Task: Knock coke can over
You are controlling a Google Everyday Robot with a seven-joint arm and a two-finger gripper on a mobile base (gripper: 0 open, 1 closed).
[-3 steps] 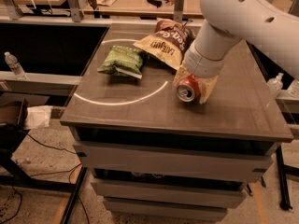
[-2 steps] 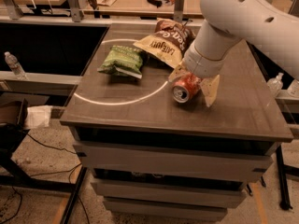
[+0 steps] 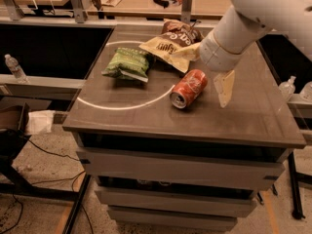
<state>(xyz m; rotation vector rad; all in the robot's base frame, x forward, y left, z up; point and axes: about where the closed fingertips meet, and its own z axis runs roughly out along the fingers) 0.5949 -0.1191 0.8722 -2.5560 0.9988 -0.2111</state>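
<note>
The coke can [image 3: 189, 87] is red with white script. It lies on its side on the dark table [image 3: 146, 116], silver top facing front left, just right of a white arc. My gripper [image 3: 204, 77] hangs from the white arm just above and right of the can. Its cream fingers [image 3: 224, 87] are spread open and hold nothing. One finger stands right of the can and the other is behind it, by the chip bag.
A green chip bag [image 3: 127, 64] lies at the left middle of the table. A yellow-brown chip bag [image 3: 168, 44] lies at the back, right behind the can. Plastic bottles stand off the table at far left [image 3: 14, 68] and far right [image 3: 287, 87].
The can has gone from leaning between the fingers to lying flat on its side, out from between them. The gripper has drawn back up and to the right.
</note>
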